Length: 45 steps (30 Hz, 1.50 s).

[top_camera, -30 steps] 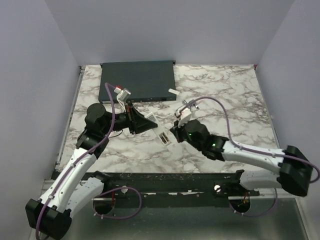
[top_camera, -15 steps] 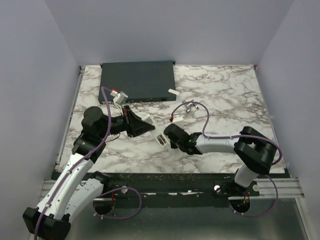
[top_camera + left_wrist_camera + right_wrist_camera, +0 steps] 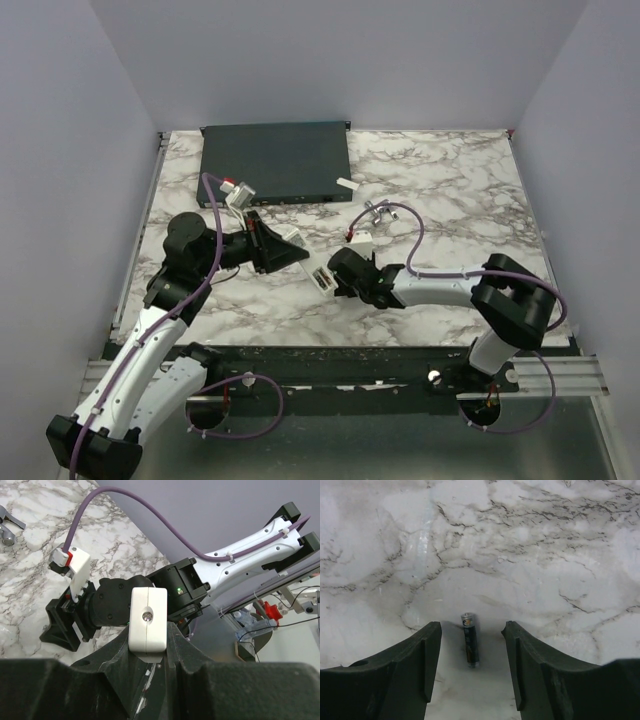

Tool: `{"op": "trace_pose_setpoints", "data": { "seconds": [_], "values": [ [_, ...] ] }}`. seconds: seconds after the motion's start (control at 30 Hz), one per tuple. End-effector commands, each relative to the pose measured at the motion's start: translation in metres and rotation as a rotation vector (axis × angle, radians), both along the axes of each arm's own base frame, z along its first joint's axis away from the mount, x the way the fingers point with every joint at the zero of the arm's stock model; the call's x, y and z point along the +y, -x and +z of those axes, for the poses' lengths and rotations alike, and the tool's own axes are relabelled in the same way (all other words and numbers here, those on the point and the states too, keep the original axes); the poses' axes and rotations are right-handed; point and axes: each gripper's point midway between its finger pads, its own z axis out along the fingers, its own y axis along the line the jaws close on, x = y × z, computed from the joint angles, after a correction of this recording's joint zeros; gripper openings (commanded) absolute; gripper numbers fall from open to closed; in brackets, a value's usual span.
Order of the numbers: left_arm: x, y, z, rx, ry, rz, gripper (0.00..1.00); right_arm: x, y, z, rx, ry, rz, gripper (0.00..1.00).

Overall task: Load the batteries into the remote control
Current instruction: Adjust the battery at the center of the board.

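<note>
My left gripper (image 3: 298, 258) is shut on the white remote control (image 3: 322, 278), whose free end points toward the right arm. In the left wrist view the remote control (image 3: 147, 619) shows end-on, clamped between the left gripper's (image 3: 150, 652) black jaws. My right gripper (image 3: 341, 273) hovers just right of the remote's end. In the right wrist view this right gripper (image 3: 471, 626) stands open above the marble, and one slim dark battery (image 3: 470, 641) lies flat between its fingers, touching neither. From above, the battery is hidden under the gripper.
A large flat dark-grey box (image 3: 276, 161) sits at the back left of the marble table (image 3: 450, 190). A small white piece (image 3: 346, 184) lies by its right corner, and a small metal part (image 3: 378, 212) lies beyond the right gripper.
The right gripper's jaws have gone from shut to open, with the battery now lying between them. The right arm folded at the elbow. The left arm shifted slightly, still gripping the remote.
</note>
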Motion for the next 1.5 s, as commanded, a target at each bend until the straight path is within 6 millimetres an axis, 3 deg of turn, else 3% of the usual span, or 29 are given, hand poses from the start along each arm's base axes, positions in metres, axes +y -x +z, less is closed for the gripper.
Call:
{"op": "trace_pose_setpoints", "data": {
  "seconds": [0.0,0.23,0.53,0.77,1.47],
  "values": [
    [0.004,-0.005,0.009,-0.039,0.004,0.029,0.00,-0.027,0.028,-0.014,0.098,0.077,0.029,0.61],
    [0.007,-0.007,0.007,-0.041,0.003,0.045,0.00,-0.005,0.057,-0.014,0.201,-0.069,0.159,0.62],
    [0.011,-0.010,0.006,-0.033,0.003,0.065,0.00,0.021,0.061,-0.014,0.229,-0.158,0.230,0.62],
    [0.012,-0.013,0.005,-0.024,0.003,0.074,0.00,0.030,0.064,-0.013,0.245,-0.194,0.250,0.62],
    [0.014,-0.016,0.008,-0.016,0.000,0.086,0.00,0.053,0.023,-0.015,0.108,-0.146,0.242,0.63]
  ]
}}
